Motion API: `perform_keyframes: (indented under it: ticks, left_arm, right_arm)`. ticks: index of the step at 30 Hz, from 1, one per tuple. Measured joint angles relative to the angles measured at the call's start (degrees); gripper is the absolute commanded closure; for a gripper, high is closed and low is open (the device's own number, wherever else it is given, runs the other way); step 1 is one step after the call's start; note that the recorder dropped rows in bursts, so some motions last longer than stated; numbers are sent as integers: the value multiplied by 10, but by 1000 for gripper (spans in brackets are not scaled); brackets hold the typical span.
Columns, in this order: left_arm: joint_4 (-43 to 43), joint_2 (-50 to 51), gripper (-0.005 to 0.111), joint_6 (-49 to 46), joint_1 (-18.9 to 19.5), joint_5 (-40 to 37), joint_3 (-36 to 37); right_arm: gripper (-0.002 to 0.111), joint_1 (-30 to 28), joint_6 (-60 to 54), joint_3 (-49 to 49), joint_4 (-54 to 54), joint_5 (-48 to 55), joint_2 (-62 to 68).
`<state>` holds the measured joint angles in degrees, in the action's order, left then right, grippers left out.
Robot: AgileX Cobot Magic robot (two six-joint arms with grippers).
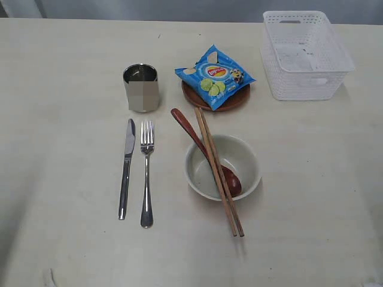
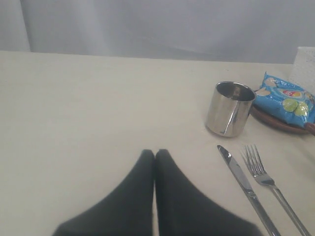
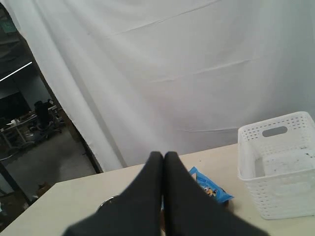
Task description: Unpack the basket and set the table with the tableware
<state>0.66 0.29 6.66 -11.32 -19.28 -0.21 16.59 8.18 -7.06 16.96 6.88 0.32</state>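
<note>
White perforated plastic basket (image 1: 302,81) looked light, stiff; you'd grip its rim. Left gripper (image 2: 155,153) and right gripper (image 3: 163,155) sat closed, empty.

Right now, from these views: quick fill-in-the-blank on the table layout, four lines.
The chip bag lies on the brown ____.
The knife lies alongside the ____.
The wooden spoon has its head inside the ____.
The left pincer and right pincer are both ____.
Missing: plate, fork, bowl, shut.
</note>
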Motion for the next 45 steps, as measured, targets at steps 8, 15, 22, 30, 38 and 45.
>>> perform_keyframes:
  ticks: [8,15,22,30,38,45]
  left_arm:
    - [0,0,107,0,0,0,0]
    - [0,0,107,0,0,0,0]
    - [0,0,107,0,0,0,0]
    - [0,0,107,0,0,0,0]
    - [0,0,107,0,0,0,0]
    - [0,0,107,0,0,0,0]
  right_arm:
    - [109,-62,-50,10,-12,1,0]
    - [109,-69,-124,61,-13,7,0]
    - [109,-69,-201,69,-18,24,0]
    - [109,-69,-230,69,-26,85,0]
    - [109,-69,-223,69,-27,64,0]
    - [109,-69,-169,69,-51,29,0]
